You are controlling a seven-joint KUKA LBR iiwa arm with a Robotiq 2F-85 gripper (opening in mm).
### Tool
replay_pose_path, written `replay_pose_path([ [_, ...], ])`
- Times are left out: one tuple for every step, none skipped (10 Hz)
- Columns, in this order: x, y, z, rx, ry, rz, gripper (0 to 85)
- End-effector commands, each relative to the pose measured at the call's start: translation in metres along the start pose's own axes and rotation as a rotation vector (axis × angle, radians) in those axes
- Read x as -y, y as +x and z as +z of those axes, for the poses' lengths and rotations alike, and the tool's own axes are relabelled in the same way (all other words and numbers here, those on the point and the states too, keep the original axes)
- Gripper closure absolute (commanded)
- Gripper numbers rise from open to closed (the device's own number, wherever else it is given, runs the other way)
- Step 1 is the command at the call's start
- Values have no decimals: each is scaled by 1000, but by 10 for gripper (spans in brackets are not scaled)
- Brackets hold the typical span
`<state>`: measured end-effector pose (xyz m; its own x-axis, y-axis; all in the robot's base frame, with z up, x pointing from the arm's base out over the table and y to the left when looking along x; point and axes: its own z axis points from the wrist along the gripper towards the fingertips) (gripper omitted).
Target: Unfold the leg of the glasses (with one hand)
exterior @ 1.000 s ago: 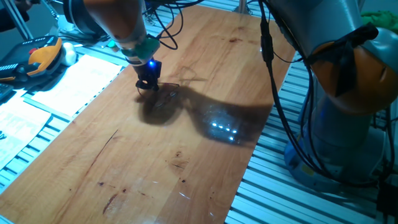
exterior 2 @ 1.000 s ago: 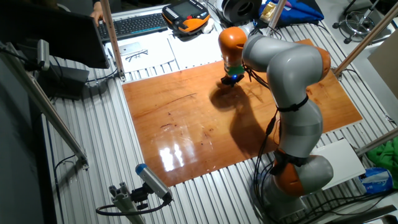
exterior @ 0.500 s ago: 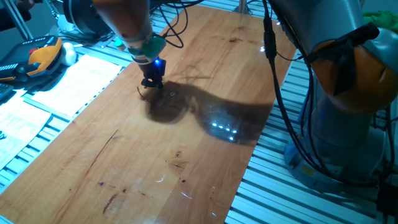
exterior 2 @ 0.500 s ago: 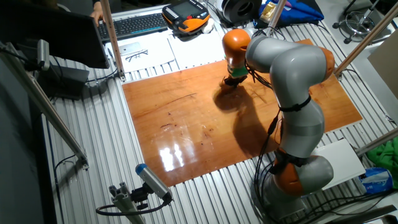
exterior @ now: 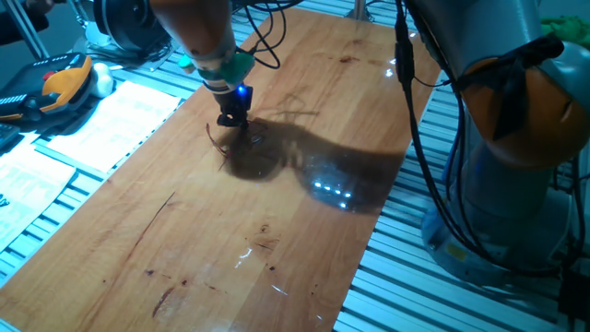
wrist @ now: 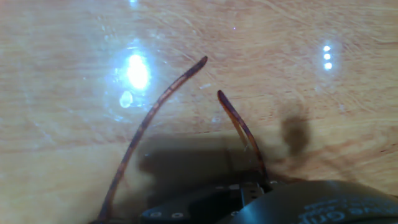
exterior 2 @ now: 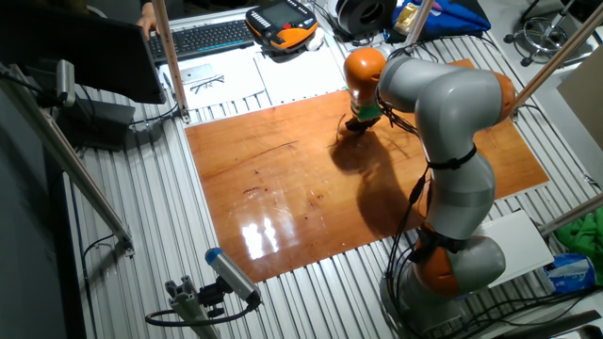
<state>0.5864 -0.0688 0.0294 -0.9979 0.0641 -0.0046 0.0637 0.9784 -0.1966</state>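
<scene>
Gripper (exterior: 231,121) low over the wooden table (exterior: 277,221) near its far edge, glasses (wrist: 186,130) just under it (two thin legs spreading), finger state cannot be told.

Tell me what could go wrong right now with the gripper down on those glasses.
The glasses are thin plastic; the gripper sits right on them at the wooden table, so extra sideways pull could bend a leg or slide the whole frame instead of opening it. Its shadow darkens the frame in the fixed views, so a slipped hold may go unnoticed.
</scene>
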Motion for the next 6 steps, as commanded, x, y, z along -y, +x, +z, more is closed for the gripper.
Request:
replay_pose_path([
  [-3,-1,-1,0,-3,7,850],
  [-9,-4,-2,-2,-3,16,850],
  [-15,-7,-4,-2,2,20,850],
  [-21,-10,-5,-8,-2,23,850],
  [-25,-12,-4,-10,-10,23,850],
  [-28,-14,-4,-9,-15,28,850],
])
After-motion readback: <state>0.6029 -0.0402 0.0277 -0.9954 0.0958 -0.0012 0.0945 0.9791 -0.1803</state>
